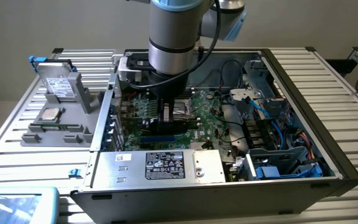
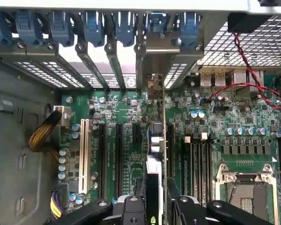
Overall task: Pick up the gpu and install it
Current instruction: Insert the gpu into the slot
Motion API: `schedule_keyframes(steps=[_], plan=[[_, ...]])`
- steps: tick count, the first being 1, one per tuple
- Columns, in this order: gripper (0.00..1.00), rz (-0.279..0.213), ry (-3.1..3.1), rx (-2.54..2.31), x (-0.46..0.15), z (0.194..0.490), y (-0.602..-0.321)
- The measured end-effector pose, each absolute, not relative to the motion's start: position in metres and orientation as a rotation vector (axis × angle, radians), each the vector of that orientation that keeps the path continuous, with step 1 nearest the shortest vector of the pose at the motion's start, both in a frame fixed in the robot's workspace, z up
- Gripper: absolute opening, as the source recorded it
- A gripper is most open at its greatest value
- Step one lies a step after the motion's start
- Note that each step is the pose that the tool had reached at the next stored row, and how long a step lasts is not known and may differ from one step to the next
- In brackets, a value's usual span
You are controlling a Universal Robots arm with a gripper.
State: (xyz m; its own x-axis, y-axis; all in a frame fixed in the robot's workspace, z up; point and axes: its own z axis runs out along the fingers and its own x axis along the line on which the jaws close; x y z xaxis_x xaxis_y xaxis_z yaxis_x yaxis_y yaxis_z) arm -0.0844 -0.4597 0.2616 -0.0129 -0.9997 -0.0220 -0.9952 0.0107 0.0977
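The tool is grasping the gpu edge-on, jaws clamping its two faces. This is keeping its lower edge toward the motherboard slots and its bracket end toward the case's rear edge. The wrist view is showing the card running parallel with the slots. The exterior view is showing the arm reaching down into the open case.

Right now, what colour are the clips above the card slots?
The clips are blue, clearest in the wrist view.
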Motion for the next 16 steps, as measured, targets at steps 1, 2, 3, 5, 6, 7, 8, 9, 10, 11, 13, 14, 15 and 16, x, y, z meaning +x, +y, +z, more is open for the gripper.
schedule_keyframes(steps=[1,2,3,5,6,7,8,9,10,11,13,14,15,16], plan=[[0.28,-0.131,-2.195,2.169,-0.0847,0.2612,-0.4598],[0.28,-0.131,-2.195,2.169,-0.0851,0.2609,-0.4598],[0.28,-0.132,-2.195,2.168,-0.0855,0.2606,-0.4598],[0.28,-0.134,-2.196,2.166,-0.0861,0.2603,-0.4598],[0.28,-0.135,-2.197,2.165,-0.0863,0.2602,-0.4598],[0.28,-0.136,-2.197,2.164,-0.0864,0.2601,-0.4598],[0.28,-0.137,-2.198,2.162,-0.0865,0.2600,-0.4597],[0.28,-0.137,-2.199,2.161,-0.0865,0.2596,-0.4597],[0.28,-0.138,-2.200,2.159,-0.0866,0.2592,-0.4597],[0.28,-0.138,-2.201,2.158,-0.0866,0.2590,-0.4597],[0.28,-0.138,-2.202,2.157,-0.0867,0.2587,-0.4598],[0.28,-0.138,-2.203,2.156,-0.0870,0.2584,-0.4598],[0.28,-0.138,-2.204,2.155,-0.0872,0.2583,-0.4597],[0.28,-0.138,-2.205,2.155,-0.0876,0.2581,-0.4597]])
